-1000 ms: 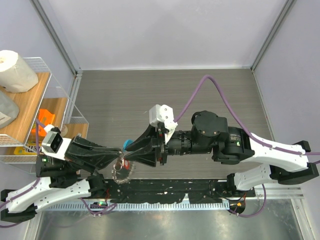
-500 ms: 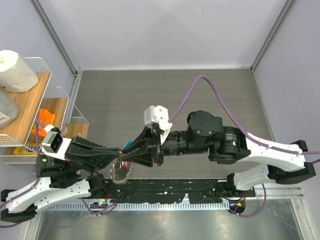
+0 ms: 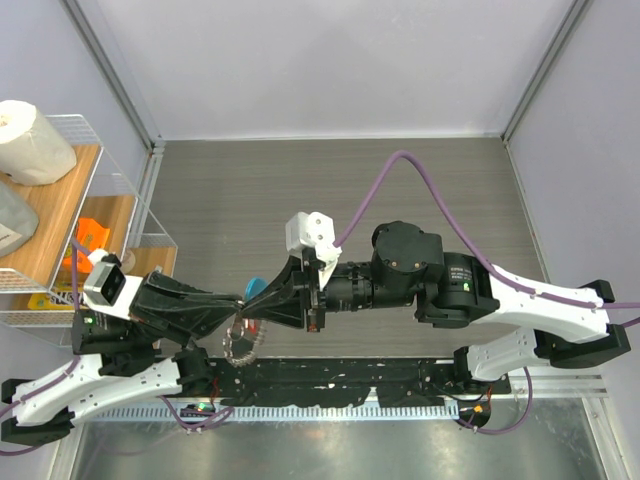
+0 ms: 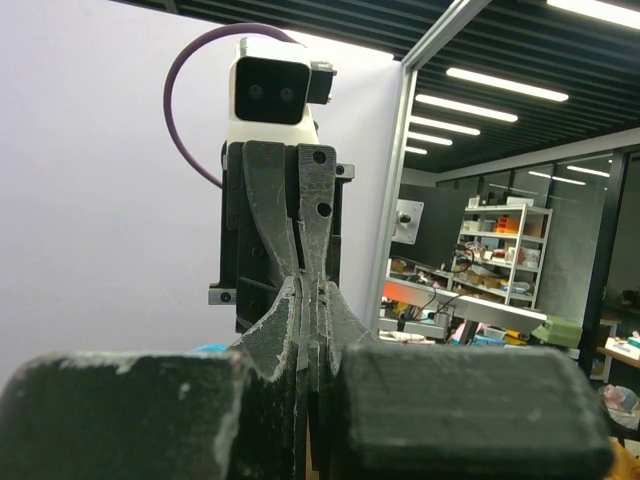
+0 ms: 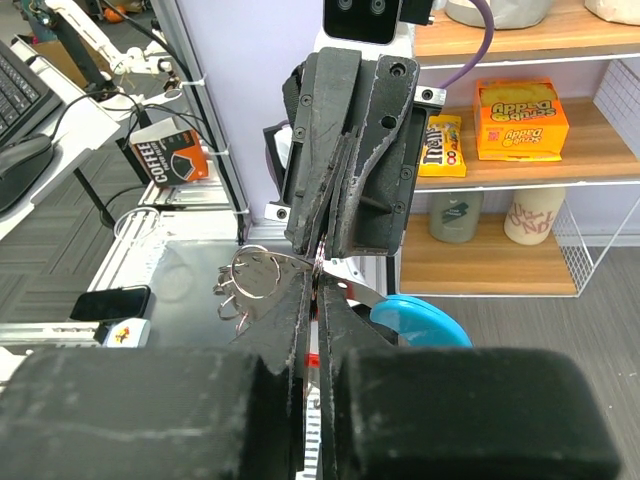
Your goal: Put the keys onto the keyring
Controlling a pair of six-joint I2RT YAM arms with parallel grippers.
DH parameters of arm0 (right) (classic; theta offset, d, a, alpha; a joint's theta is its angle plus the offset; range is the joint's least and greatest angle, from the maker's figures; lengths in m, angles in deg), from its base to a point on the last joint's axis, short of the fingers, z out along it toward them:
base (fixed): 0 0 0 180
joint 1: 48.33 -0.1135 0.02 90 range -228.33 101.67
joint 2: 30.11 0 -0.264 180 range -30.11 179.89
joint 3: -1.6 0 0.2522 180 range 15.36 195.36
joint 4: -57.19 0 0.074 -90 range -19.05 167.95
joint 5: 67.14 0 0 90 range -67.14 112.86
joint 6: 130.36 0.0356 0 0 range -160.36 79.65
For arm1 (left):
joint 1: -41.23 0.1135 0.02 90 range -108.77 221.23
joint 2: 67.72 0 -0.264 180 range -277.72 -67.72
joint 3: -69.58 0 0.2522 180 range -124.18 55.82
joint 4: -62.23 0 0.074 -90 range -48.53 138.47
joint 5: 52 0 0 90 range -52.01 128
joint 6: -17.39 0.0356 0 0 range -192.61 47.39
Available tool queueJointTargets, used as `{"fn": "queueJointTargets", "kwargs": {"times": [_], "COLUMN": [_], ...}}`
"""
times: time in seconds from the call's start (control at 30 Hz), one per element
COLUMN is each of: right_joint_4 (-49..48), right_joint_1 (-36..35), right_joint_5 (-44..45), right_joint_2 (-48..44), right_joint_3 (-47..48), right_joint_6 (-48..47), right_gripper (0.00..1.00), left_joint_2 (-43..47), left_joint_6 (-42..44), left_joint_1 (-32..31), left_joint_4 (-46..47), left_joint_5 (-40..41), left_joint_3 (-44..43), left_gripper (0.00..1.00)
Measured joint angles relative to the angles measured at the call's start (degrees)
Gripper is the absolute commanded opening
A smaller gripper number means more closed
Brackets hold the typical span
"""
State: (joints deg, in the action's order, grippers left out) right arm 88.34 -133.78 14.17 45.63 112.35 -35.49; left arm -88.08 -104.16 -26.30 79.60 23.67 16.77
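Note:
My two grippers meet tip to tip above the table's near edge. The left gripper [image 3: 237,300] [image 4: 305,285] is shut on the keyring [image 3: 240,342], whose silvery loops [image 5: 250,280] hang to one side of its fingers. The ring's light-blue tag [image 3: 258,288] [image 5: 420,322] sticks out on the other side. The right gripper [image 3: 252,306] [image 5: 318,276] is shut on the keyring bunch too, and only a bit of the key's red head [image 5: 313,360] shows beside its fingers. Its tips press against the left gripper's tips at the ring. The key's blade is hidden.
A wire shelf rack [image 3: 120,215] stands at the left edge with a paper roll [image 3: 30,140] and an orange item [image 3: 92,235]. A purple cable [image 3: 420,165] arches over the right arm. A black rail [image 3: 340,375] runs along the near edge.
The right arm has slid a little to the left, up to the left gripper's tips, and its jaws have closed on the keyring bunch. The left gripper has stayed put, holding the keyring.

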Motion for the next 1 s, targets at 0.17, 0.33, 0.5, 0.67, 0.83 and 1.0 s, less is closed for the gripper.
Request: {"fn": "queueJointTargets", "kwargs": {"times": [0.17,0.33,0.5,0.67,0.83,1.0], "right_joint_4": [0.33,1.77,5.92,11.76,18.29,21.88], "right_joint_1": [-0.26,-0.59,-0.7,-0.74,-0.74,-0.63], "right_joint_5": [0.24,0.81,1.14,1.01,-0.2,-2.4], "right_joint_2": [0.04,0.02,-0.02,-0.33,-0.37,-0.37], "right_joint_3": [0.2,0.63,1.18,1.2,2.84,4.42], "right_joint_6": [-0.48,-1.77,-2.84,-3.32,-3.52,-3.41], "right_gripper": [0.06,0.06,0.06,0.06,0.06,0.06], "left_joint_2": [0.0,0.07,1.95,4.66,4.37,2.25], "left_joint_6": [-0.02,-0.31,-1.18,-1.44,-1.49,-1.51], "left_joint_1": [0.0,0.0,0.0,0.0,0.0,0.0], "left_joint_4": [0.15,-0.83,-6.78,-13.53,-20.79,-25.75], "left_joint_5": [0.04,0.0,0.09,0.26,-1.84,-5.27], "left_joint_3": [0.09,0.07,0.0,-0.35,-4.02,-7.72], "left_gripper": [0.0,0.03,0.24,0.38,0.52,0.53]}}
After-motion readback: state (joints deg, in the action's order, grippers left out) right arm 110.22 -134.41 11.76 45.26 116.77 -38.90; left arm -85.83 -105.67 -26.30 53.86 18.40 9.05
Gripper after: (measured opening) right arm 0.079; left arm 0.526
